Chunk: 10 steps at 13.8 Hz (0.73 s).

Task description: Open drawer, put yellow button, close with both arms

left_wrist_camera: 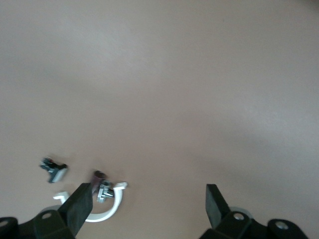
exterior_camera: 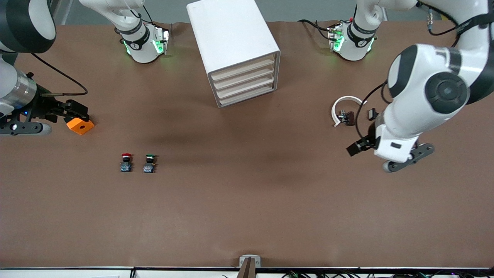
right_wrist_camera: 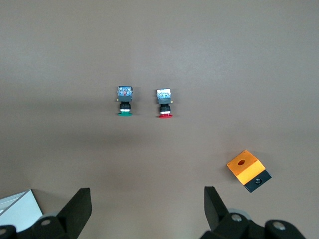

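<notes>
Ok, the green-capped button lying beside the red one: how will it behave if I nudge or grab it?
The green-capped button lies on its side, so its round cap may let it swing or roll, though the squarish body should check that. It looks small and rigid, probably light, likely to skid when pushed.

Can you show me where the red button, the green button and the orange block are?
red button (exterior_camera: 126, 156): front view, on its round red cap.
green button (exterior_camera: 150, 156): front view, on its green cap.
orange block (right_wrist_camera: 244, 166): right wrist view, on its orange top face beside the small hole.
</notes>
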Tool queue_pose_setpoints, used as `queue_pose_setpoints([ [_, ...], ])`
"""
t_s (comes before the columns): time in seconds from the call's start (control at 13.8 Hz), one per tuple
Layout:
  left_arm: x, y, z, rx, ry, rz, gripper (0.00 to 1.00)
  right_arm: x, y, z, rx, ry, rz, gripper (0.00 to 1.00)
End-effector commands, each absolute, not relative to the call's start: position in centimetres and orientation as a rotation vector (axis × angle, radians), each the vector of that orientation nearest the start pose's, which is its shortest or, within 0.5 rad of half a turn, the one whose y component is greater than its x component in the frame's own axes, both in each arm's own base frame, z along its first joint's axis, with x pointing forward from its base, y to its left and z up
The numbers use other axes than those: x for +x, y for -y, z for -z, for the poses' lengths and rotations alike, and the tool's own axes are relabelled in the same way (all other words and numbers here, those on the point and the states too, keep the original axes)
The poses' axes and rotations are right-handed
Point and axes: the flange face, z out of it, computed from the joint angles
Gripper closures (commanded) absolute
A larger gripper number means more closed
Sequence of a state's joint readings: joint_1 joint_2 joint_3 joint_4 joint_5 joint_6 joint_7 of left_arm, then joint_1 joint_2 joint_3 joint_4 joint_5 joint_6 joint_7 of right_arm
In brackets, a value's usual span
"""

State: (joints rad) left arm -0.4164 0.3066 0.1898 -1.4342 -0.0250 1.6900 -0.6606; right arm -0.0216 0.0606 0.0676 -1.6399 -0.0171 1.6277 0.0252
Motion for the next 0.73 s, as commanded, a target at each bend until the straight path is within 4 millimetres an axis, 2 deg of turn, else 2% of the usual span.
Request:
queue_pose_setpoints([
  [0.0, 60.3, 13.3, -56.9, -3.033, 0.621, -0.029, 0.0, 56.7, -2.7, -57.2, -3.176, 0.054, -0.081, 0.0],
  [0.29, 56.8, 9.4, -62.1, -3.075, 0.482, -0.069, 0.0, 57.0, -2.1, -58.7, -3.173, 0.082, -0.031, 0.0],
  [0.44, 55.9, 7.7, -63.4, -3.101, 0.38, -0.069, 0.0, 57.0, -1.8, -60.2, -3.171, 0.122, 0.007, 0.0],
  [0.65, 53.9, 6.2, -63.5, -3.13, 0.317, -0.073, 0.0, 56.2, -2.1, -61.8, -3.167, 0.114, -0.024, 0.0],
])
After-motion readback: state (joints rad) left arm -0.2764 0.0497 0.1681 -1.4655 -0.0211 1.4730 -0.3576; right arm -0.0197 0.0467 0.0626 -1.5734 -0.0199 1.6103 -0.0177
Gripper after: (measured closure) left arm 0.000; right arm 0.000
